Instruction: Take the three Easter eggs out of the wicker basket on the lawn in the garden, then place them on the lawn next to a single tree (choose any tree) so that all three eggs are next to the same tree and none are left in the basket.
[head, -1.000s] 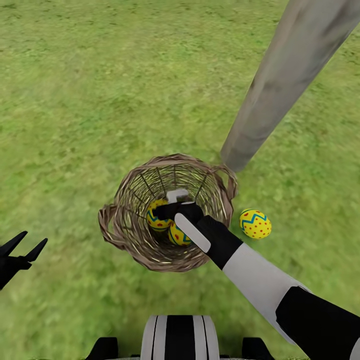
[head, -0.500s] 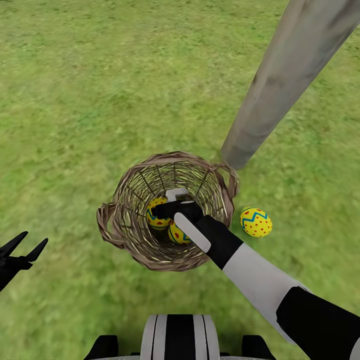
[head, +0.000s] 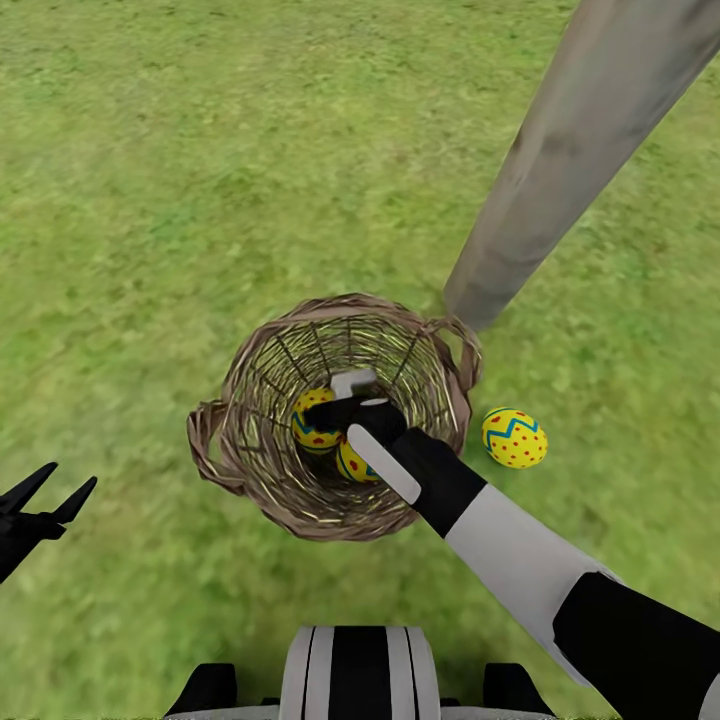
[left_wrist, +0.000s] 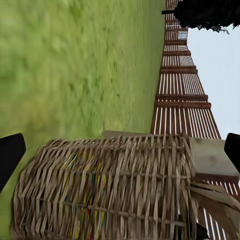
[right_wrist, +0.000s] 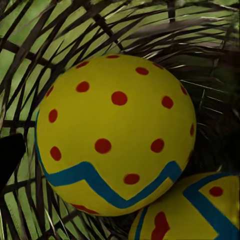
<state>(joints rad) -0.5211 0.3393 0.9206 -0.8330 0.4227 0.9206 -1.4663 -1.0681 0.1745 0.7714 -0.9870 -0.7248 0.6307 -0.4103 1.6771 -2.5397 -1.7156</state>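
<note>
I'm outdoors in a fenced garden. Patchy green and yellowish lawn spreads all around me. A pale grey tree trunk rises from the grass just beyond a wicker basket that sits on the ground. My left wrist view shows a brown slatted wooden fence closing off the grass, a dark tree above it, and pale sky beyond.
</note>
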